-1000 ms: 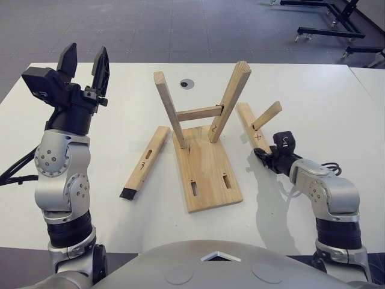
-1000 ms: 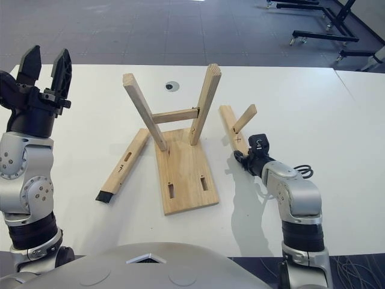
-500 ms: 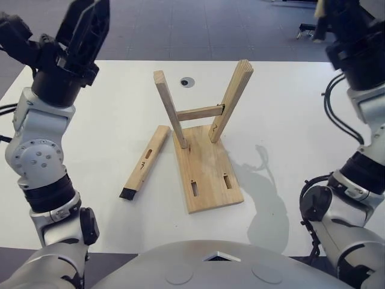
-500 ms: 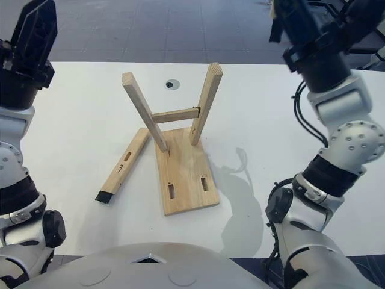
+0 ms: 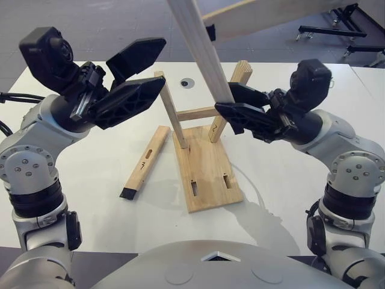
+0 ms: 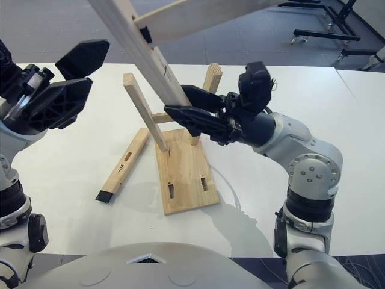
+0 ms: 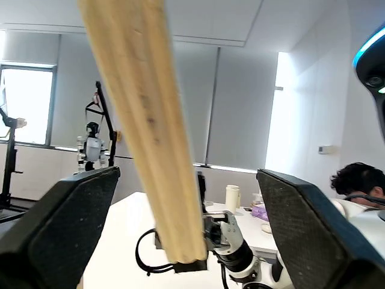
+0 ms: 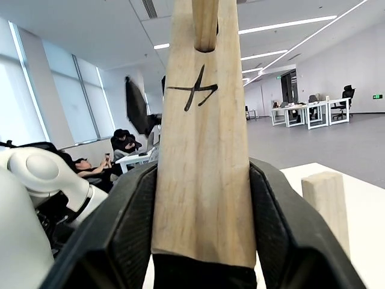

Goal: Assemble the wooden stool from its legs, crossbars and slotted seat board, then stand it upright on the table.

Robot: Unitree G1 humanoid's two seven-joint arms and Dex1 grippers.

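The pale wooden stool (image 5: 180, 135) sits half-built, upside down on the white table (image 5: 102, 156): two legs (image 5: 168, 99) and a crossbar (image 5: 198, 112) stand in its slotted seat board (image 5: 210, 180), a loose leg (image 5: 144, 162) just beside. The right hand (image 5: 224, 98) pinches another light wooden leg (image 5: 195, 42), raised high, probably to aim at the free slots; the left hand (image 5: 162, 62) hovers spread beside it.

Seat board (image 5: 212, 177) and leg (image 5: 201, 51) are pale matt wood, table (image 5: 96, 162) smooth white, jaws black plastic.
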